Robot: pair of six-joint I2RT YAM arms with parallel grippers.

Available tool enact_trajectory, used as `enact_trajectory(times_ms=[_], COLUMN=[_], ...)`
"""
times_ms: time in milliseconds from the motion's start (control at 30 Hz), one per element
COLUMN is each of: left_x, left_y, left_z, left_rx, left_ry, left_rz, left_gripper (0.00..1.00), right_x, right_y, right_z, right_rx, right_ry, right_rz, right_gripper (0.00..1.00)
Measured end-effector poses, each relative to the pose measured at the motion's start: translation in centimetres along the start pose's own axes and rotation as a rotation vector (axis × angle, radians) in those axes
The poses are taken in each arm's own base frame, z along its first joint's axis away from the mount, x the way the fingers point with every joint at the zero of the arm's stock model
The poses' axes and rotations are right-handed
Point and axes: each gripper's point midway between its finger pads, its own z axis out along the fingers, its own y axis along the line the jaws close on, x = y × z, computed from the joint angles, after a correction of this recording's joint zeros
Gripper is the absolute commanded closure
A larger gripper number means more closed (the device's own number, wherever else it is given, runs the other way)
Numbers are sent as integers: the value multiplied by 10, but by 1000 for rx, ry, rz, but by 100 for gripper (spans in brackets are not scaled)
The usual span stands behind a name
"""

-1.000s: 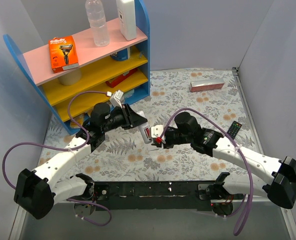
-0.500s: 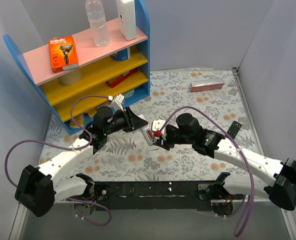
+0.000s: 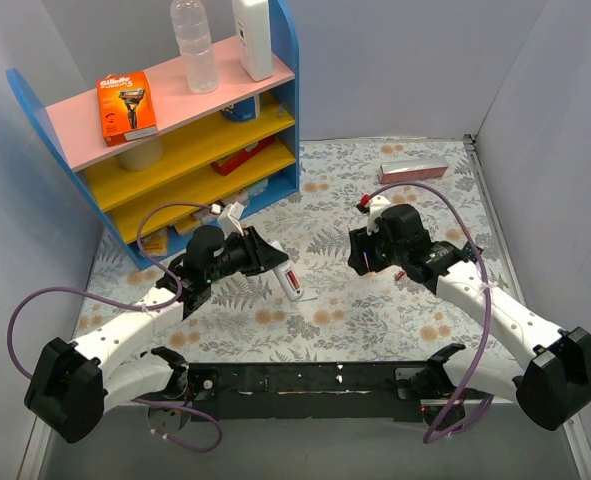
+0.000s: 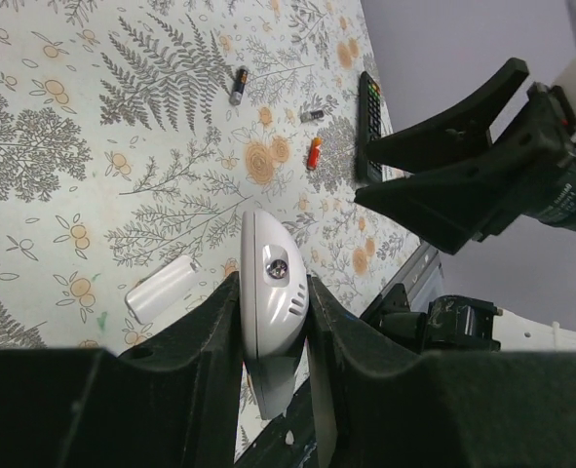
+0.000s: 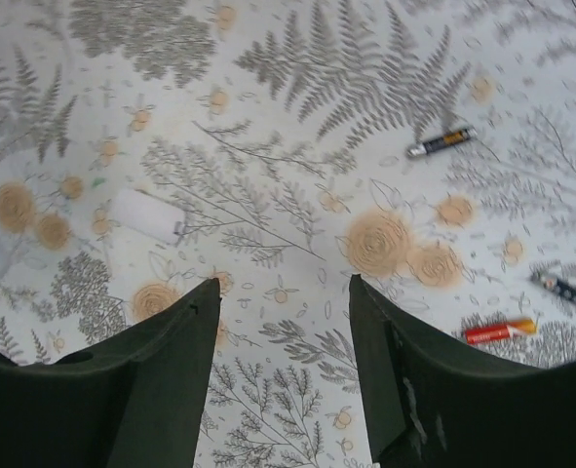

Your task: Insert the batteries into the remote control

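My left gripper (image 4: 271, 327) is shut on a white remote control (image 4: 271, 268), clamping its sides and holding it well above the floral table; in the top view the remote (image 3: 291, 283) juts out of the left gripper (image 3: 277, 268) near the table's middle. Three batteries lie on the cloth: a black-and-orange one (image 5: 441, 142), a red one (image 5: 499, 331) and a dark one (image 5: 565, 290). My right gripper (image 5: 283, 322) hangs open over bare cloth with nothing between its fingers, to the right of the remote (image 3: 359, 258).
A small white cover piece (image 5: 147, 214) lies on the cloth near the remote. A black remote (image 4: 368, 112) rests by the right edge. A blue shelf unit (image 3: 175, 130) stands back left, and a pink box (image 3: 413, 170) lies at the back.
My right gripper has drawn back from the white remote, to the right and farther back, and its jaws have widened. The left gripper still holds the remote, shifted slightly down.
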Motion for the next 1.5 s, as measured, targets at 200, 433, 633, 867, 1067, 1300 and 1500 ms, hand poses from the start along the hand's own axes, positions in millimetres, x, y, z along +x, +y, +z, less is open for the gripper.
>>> enact_trajectory(times_ms=[200,433,633,867,1067,1300,1500], left_x=[-7,-14,-17,-11,-14,-12,-11], left_y=[5,13,22,44,42,39,33], left_z=[-3,-9,-14,-18,-19,-18,-17], left_rx=[-45,-110,-163,-280,-288,-271,-235], left_ry=[-32,-75,-100,-85,-83,-69,-55], left_rz=[7,3,-8,-33,-29,-17,6], left_gripper=[100,100,100,100,100,100,100], right_x=[39,66,96,107,121,128,129], right_y=[-52,-107,-128,-137,-141,-146,-149], right_z=[-2,-12,-7,5,14,17,18], right_rx=[209,409,537,618,669,708,721], right_ry=[154,199,253,257,287,302,312], right_rz=[259,531,703,828,889,902,885], right_gripper=[26,35,37,41,44,50,58])
